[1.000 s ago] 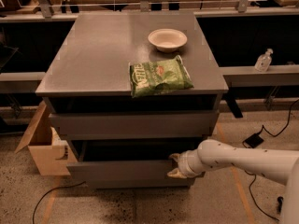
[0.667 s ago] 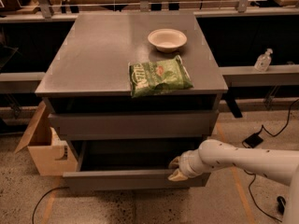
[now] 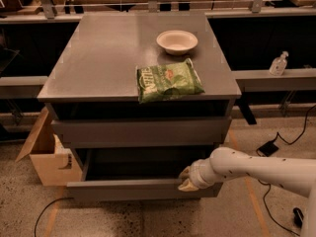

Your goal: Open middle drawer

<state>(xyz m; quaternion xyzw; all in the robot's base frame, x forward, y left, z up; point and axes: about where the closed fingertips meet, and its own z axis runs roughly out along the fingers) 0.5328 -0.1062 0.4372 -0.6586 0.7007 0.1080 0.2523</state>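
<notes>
- The middle drawer [image 3: 128, 190], a wide plain grey drawer with a flat handleless slab front, is sitting second from the top in the grey cabinet. It is standing partly pulled out toward the near side, with its shallow dark interior showing behind the front.
- Its long axis is running left to right across the scene, and its line of travel is running far to near.
- The gripper [image 3: 186, 178], cream-tipped on the end of a white rounded arm [image 3: 247, 169], is resting at the top edge of the drawer front, right of the front's middle. Whether it is clenched on that edge or released cannot be told here.
- The arm is reaching in from the right, low and nearly level, so the drawer's box is lying to the far side and left of the gripper. Any further opening is, in my judgement, calling for a straight pull toward the near side, and a pull this far off centre could skew the drawer.
- The taller-fronted top grey drawer [image 3: 140, 131] is sitting closed just above; the lowest drawer is hiding under the open one.
- On the flat grey cabinet top [image 3: 98, 58], a green crinkly snack bag [image 3: 168, 80] is lying near the front edge, and a shallow white bowl [image 3: 177, 41] is standing beyond it.
- An open brown cardboard box [image 3: 47, 159] is standing on the floor just beside the cabinet's left side.
- A clear pump bottle [image 3: 279, 63] is standing on the grey ledge well to the right.
</notes>
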